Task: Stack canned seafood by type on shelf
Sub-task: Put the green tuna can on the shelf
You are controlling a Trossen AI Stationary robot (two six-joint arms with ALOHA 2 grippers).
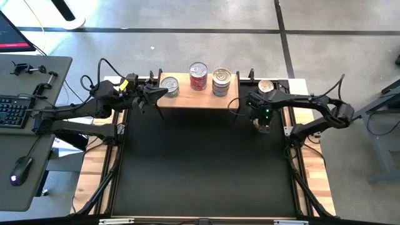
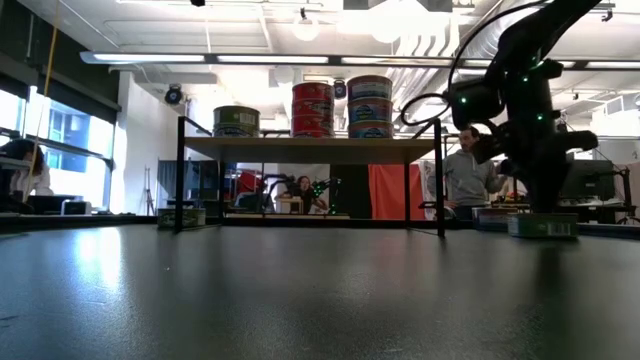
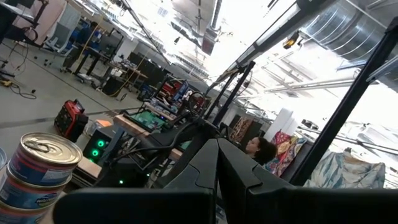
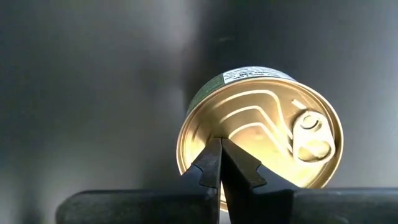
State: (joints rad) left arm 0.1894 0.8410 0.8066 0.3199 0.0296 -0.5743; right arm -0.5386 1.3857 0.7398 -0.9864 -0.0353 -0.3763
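Note:
The shelf (image 1: 199, 99) stands at the mat's far edge. On it are a greenish stack (image 1: 169, 86), a red stack (image 1: 198, 76) and a bluish stack (image 1: 221, 82). A green-labelled can with a gold lid (image 4: 261, 140) sits flat on the black mat (image 1: 200, 169) to the right of the shelf. My right gripper (image 4: 219, 148) is shut and points down over this can's lid. My left gripper (image 3: 217, 163) is shut and held in the air at the shelf's left end, with a stacked can (image 3: 38, 167) beside it. My right gripper has its shut fingertips (image 4: 210, 155) above the gold lid (image 4: 249, 121), near the rim opposite the pull tab, coming from above. I cannot tell whether they touch the lid. The can (image 2: 542, 225) sits flat on the mat.
Another can (image 1: 267, 86) lies just right of the shelf at the far edge. One more can (image 2: 181, 217) stands low by the shelf's left leg. A desk with a keyboard (image 1: 12, 112) is at the left. People sit in the room behind.

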